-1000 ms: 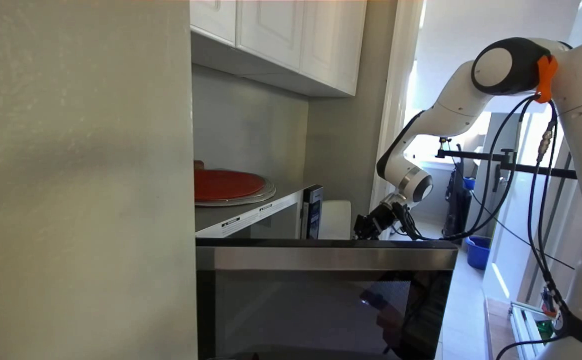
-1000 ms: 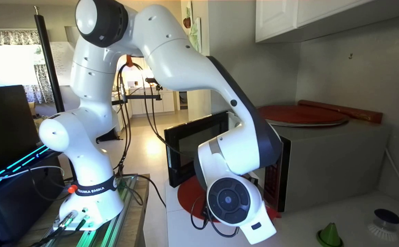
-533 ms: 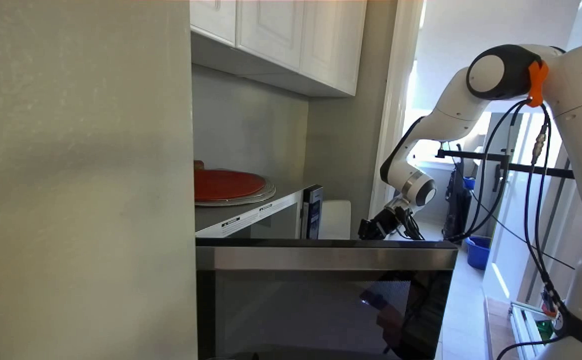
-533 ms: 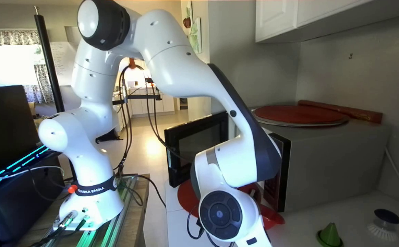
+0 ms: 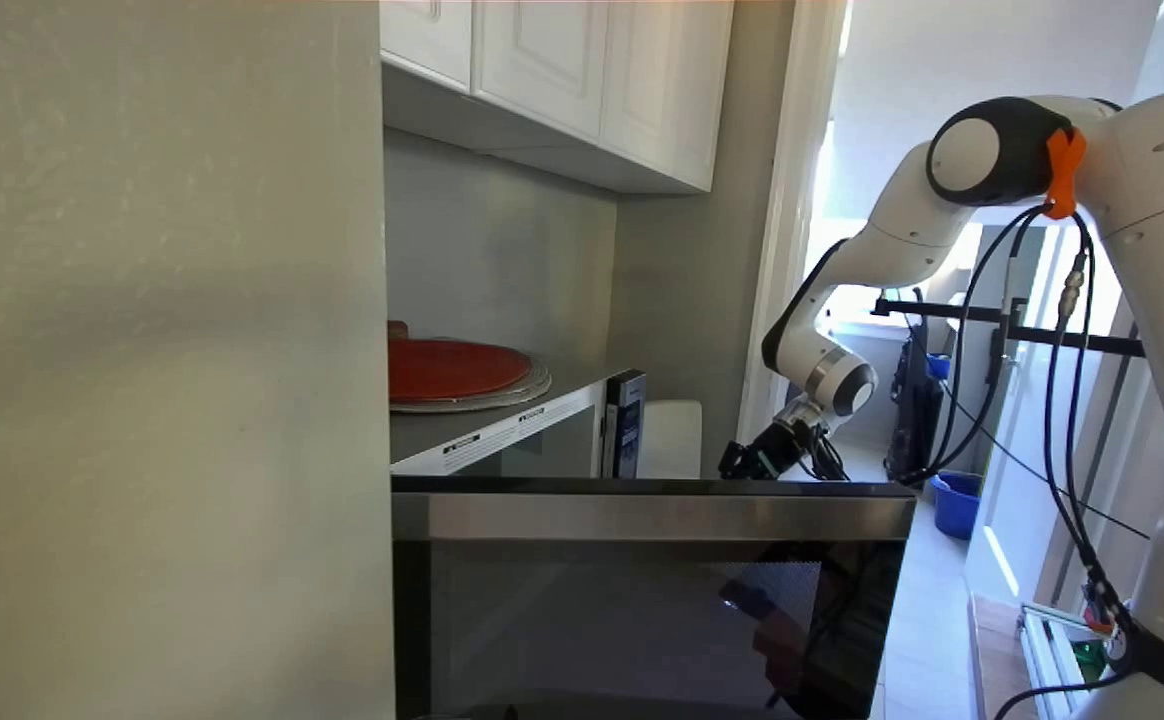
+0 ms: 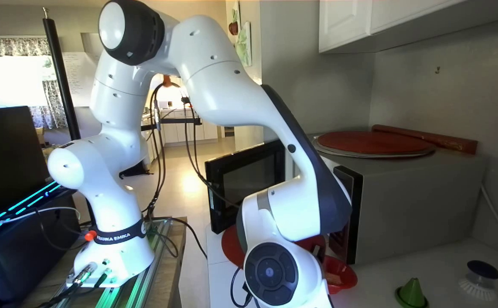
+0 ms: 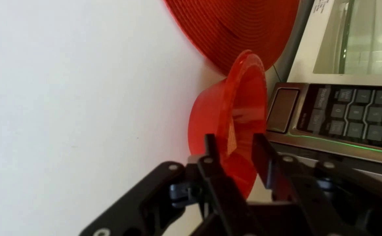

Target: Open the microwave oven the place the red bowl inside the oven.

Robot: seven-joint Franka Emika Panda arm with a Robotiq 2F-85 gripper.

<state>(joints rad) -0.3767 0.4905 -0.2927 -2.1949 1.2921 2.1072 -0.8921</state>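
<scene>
Red bowl is standing mouth-up on the white counter, just beside the control panel of the microwave oven; a small tan patch is showing inside it, nature unclear.

Gripper: jaws are standing well apart at the bowl, having hold of nothing; in the wrist view one fingertip is overlapping the outer wall, the other the mouth near the opposite rim; contact cannot be told.

Oven door is standing swung out in both exterior views; part of the pale cavity is showing in the wrist view. Atop the oven, a red disc is resting on a wider pale disc.

Ribbed red mat is lying between door and bowl, its edge running close by the bowl; touching or not, cannot tell. Counter is stretching broadly leftward of the bowl in the wrist view, the panel bounding the opposite side. Green cone and brush are sitting apart from the bowl.
</scene>
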